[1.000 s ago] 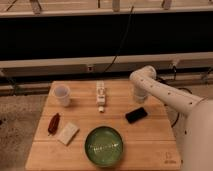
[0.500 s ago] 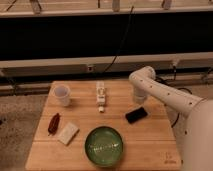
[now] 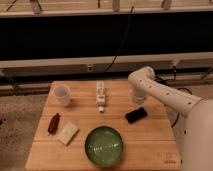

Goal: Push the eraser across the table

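1. When this moment is set against the two earlier views, almost nothing is found to have changed: the eraser (image 3: pixel 136 115) is seen at the same spot on the table (image 3: pixel 150 145), right of centre, lying at a slant.
2. Only a slight shift is noted in the bent white arm (image 3: pixel 165 97). The gripper (image 3: pixel 138 97) is still held low over the wood, just behind the eraser's far edge, on the side away from the camera.
3. The gripper's fingers are pressed together and nothing is held between them. The eraser is not yet touched, as the pale fingertips are still held higher than its top.
4. Since the eraser has not been displaced, the push is judged not to have begun; the moment is read as final positioning behind the slab.
5. Closed fingers are judged suitable here, because one blunt tip is offered to the eraser's edge.
6. The green bowl (image 3: pixel 104 146) is found near the eraser on the near-left, so a push angled that way is judged likely to end in a collision. Bare wood is left toward the near-right corner.
7. The white cup (image 3: pixel 62 95), the pale block (image 3: pixel 67 133) and the dark red piece (image 3: pixel 53 123) are seen well apart on the left, where they were before.
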`<state>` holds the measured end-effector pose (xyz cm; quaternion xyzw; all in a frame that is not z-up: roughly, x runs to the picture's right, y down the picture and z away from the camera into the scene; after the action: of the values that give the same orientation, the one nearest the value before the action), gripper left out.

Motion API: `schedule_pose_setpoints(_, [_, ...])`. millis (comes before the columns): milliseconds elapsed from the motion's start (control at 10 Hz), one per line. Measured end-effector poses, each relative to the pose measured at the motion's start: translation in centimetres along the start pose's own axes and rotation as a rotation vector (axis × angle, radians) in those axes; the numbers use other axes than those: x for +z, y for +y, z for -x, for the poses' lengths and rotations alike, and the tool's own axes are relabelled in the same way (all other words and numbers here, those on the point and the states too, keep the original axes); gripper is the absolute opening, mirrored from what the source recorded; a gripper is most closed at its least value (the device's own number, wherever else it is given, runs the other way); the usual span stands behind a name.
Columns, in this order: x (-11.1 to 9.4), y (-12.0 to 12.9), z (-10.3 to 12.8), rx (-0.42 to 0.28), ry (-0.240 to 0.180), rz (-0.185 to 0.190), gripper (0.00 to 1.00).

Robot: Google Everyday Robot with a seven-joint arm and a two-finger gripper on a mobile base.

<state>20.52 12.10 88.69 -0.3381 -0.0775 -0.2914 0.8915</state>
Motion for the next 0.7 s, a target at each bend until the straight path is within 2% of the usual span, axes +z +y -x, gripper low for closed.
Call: schedule_pose_setpoints(700, [0.26,-0.01,0.17,-0.036,-0.004,0.013,0.01])
